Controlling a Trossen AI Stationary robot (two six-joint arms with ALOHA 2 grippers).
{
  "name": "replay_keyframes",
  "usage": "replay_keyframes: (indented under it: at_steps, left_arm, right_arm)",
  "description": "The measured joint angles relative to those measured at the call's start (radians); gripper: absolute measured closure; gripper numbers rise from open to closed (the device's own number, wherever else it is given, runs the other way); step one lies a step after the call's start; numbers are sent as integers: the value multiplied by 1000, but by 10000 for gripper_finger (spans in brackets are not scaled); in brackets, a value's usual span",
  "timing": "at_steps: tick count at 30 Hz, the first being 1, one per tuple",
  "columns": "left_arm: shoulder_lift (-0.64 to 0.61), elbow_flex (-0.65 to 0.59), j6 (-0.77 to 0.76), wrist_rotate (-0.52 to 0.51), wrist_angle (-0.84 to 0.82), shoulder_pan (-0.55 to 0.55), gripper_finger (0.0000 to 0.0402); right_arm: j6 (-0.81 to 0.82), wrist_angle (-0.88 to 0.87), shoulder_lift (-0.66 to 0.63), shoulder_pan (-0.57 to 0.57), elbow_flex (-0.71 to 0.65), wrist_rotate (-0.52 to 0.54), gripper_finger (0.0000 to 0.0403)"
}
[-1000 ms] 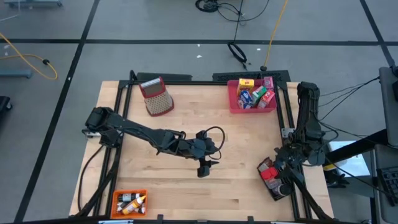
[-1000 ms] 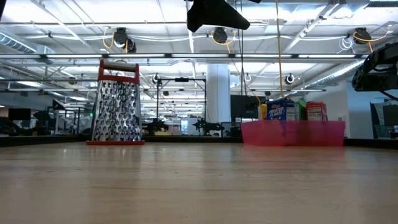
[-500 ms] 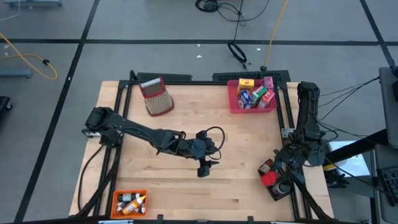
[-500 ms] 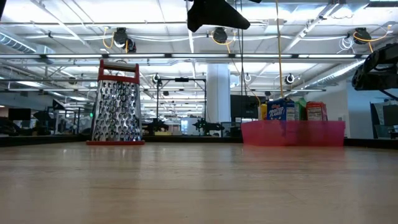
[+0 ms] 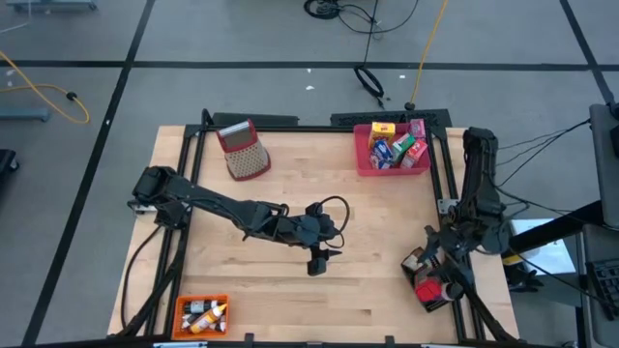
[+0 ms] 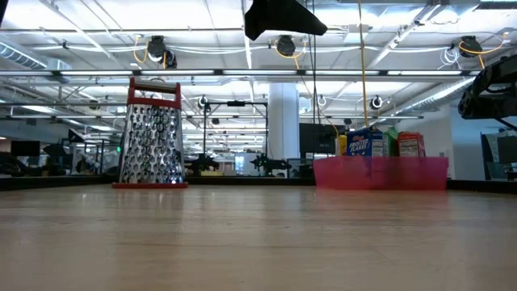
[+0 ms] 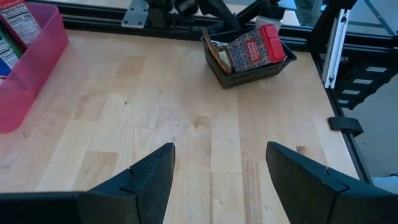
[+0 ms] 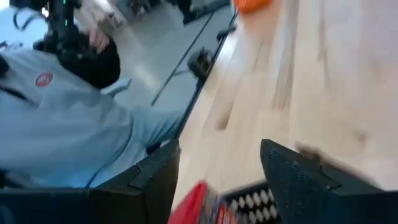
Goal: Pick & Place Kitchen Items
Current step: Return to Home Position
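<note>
A black basket (image 5: 410,263) stands at the table's right edge, near the front. In it lie a red packet (image 5: 427,287) and a brown piece (image 7: 214,56). My right gripper (image 5: 440,274) hovers just above the basket, open. In the right wrist view the red packet (image 8: 193,204) lies below the gap between the fingers. My left gripper (image 5: 317,265) hangs open over the middle of the table with bare wood below it (image 7: 217,149). Several packets stand in a pink tray (image 5: 359,155) at the far right.
A red-topped grater (image 5: 245,150) stands upright at the far left. An orange tray (image 5: 179,303) with small bottles sits at the near left corner. A person in a light blue shirt (image 8: 68,118) stands beyond the table's edge. Bare wood lies between the trays.
The red packet in the black basket has shifted toward the table's near edge. My right gripper above it has risen a little and turned about its own axis.
</note>
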Motion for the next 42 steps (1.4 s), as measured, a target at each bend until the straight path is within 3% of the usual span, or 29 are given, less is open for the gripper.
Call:
replay_keyframes:
  at_steps: [7,13,20,24,27,33,38,42]
  left_arm:
    - [0,0,0,0,1,0,146]
    - [0,0,5,0,0,0,146]
    - [0,0,37,-1,0,0,146]
    - [0,0,26,-56,8,0,146]
    - [0,0,64,-100,8,9,146]
    - [0,0,84,-110,55,64,146]
    - [-2,-52,79,-111,117,117,146]
    - [-14,-165,41,-95,216,152,146]
  right_arm:
    - [-87,17,3,-48,22,100,207]
    - [-114,192,59,-99,-17,48,222]
    - [-416,485,175,-214,-21,114,244]
    - [-523,665,224,-320,-21,124,258]
    - [-626,746,248,-400,-21,73,265]
    - [-765,776,270,-611,-21,61,278]
    - [-821,785,286,-817,-21,-128,291]
    - [-832,705,297,-986,-20,-189,303]
